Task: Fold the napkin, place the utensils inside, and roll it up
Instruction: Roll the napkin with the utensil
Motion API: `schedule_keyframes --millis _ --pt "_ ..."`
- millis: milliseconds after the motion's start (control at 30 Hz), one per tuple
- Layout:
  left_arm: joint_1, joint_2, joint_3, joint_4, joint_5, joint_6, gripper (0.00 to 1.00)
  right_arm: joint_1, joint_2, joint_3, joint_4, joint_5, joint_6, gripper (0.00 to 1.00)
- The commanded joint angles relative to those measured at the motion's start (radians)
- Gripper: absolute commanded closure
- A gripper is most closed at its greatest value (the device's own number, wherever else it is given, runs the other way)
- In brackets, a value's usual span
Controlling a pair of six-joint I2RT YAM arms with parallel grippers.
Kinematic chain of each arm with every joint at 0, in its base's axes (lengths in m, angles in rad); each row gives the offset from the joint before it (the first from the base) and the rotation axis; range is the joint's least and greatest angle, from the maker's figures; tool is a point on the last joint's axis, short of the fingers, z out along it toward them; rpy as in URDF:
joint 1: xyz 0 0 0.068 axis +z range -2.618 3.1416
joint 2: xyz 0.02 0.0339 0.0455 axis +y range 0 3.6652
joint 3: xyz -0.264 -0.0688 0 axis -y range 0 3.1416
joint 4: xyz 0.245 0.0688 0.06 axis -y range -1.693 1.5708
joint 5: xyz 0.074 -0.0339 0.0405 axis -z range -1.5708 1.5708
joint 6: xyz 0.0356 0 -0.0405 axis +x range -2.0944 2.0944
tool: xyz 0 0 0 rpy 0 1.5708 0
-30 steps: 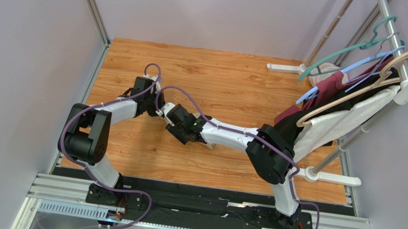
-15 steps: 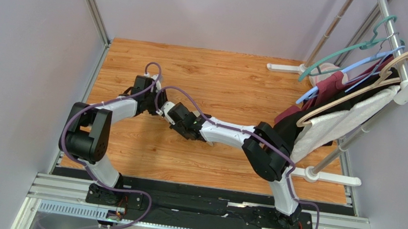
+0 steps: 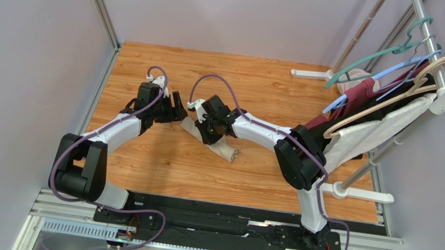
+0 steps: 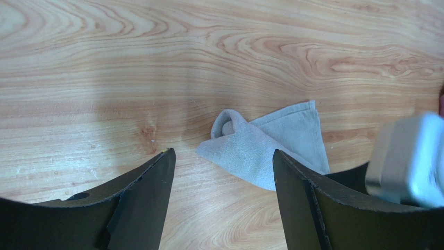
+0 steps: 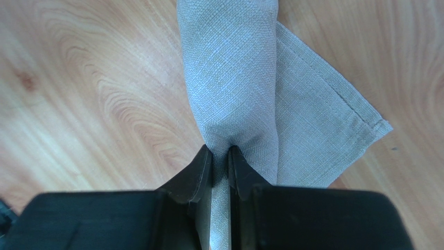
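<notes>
Napkin [image 3: 226, 151]: one roll on the table [image 3: 262, 85]; right gripper [image 5: 219, 154] pinches it, left gripper [image 4: 224, 161] gapes apart, empty.

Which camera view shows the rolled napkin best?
The right wrist view: the napkin is large there, weave and hem sharp, pinched by the right tool. The left wrist view shows one end of the roll between the fingers of the open left tool. The top view shows it small, partly under the right arm.

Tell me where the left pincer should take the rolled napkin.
Probably take the napkin at its free rolled end, since the right pincer pinches it further along. Come from above, left pincer straddling the roll crosswise.
</notes>
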Motion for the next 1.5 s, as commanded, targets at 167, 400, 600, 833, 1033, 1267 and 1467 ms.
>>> schedule_keyframes --millis 167,400,600,833,1033,1267,1467 --pt "0.001 -0.082 -0.125 0.159 0.056 0.018 0.23 -0.092 0.068 0.050 -0.191 -0.401 0.152 0.95" --pt "-0.001 -0.044 -0.139 0.214 0.129 0.024 0.23 -0.130 0.118 0.078 -0.196 -0.536 0.164 0.95" --pt "-0.001 -0.004 -0.130 0.256 0.163 0.021 0.24 -0.158 0.164 0.095 -0.191 -0.627 0.164 0.95" --pt "0.001 0.074 -0.104 0.251 0.186 0.015 0.32 -0.198 0.209 0.102 -0.168 -0.699 0.175 0.95" --pt "-0.002 0.114 -0.096 0.274 0.224 0.004 0.46 -0.216 0.246 0.125 -0.170 -0.724 0.172 0.95" --pt "-0.005 0.154 -0.050 0.242 0.240 0.001 0.99 -0.218 0.189 0.118 -0.178 -0.690 0.155 0.69" --pt "-0.007 0.209 0.037 0.096 0.223 0.023 1.00 -0.215 0.039 0.118 -0.204 -0.540 0.163 0.48"
